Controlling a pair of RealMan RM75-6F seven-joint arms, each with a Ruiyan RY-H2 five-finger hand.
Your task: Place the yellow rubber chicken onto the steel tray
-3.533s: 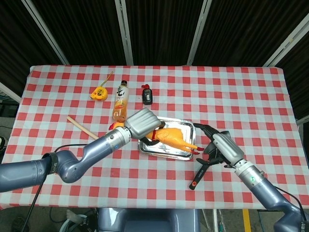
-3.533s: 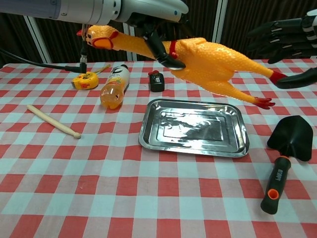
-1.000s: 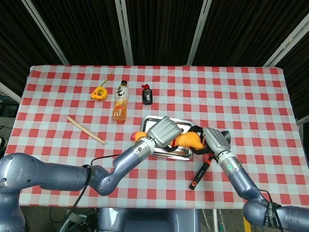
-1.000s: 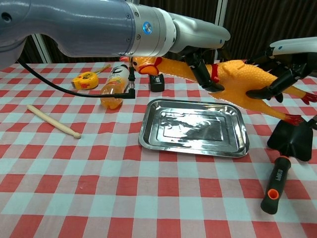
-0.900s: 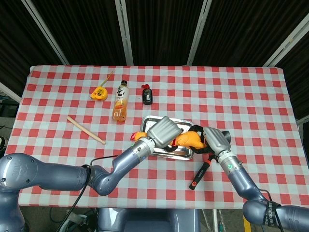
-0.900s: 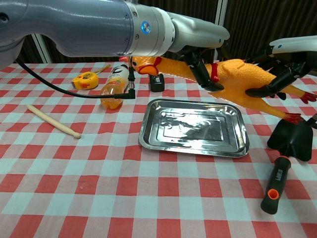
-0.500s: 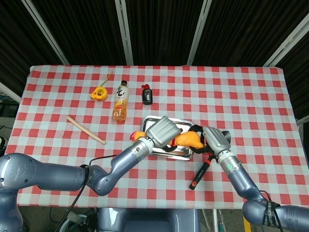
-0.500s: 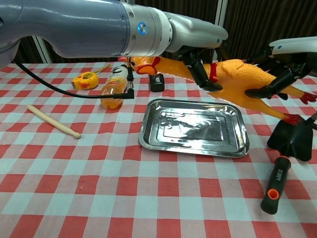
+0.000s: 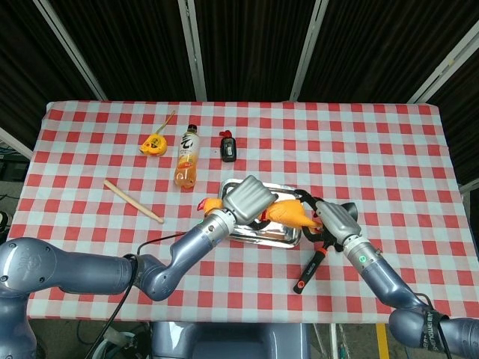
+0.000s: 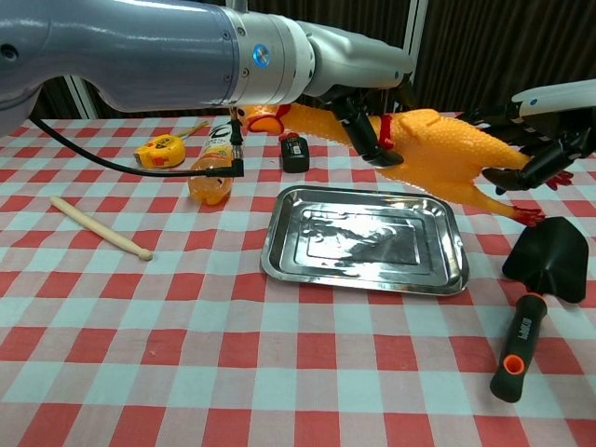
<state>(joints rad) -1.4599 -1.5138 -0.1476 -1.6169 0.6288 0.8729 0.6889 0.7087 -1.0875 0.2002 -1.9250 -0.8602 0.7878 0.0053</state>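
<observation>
Yellow rubber chicken [image 10: 419,154] held above the steel tray [image 10: 363,239], neck gripped by the left hand [image 10: 358,102], legs pinched by the right hand [image 10: 545,140]; lowering and release remain.

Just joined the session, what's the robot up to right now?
The left hand holds the rubber chicken by the neck, in the air above the steel tray. The right hand is at the chicken's legs; whether it grips them is unclear. The tray has nothing in it yet.

Yellow rubber chicken [image 10: 438,149] aloft, lengthwise above empty steel tray [image 10: 279,244]
</observation>
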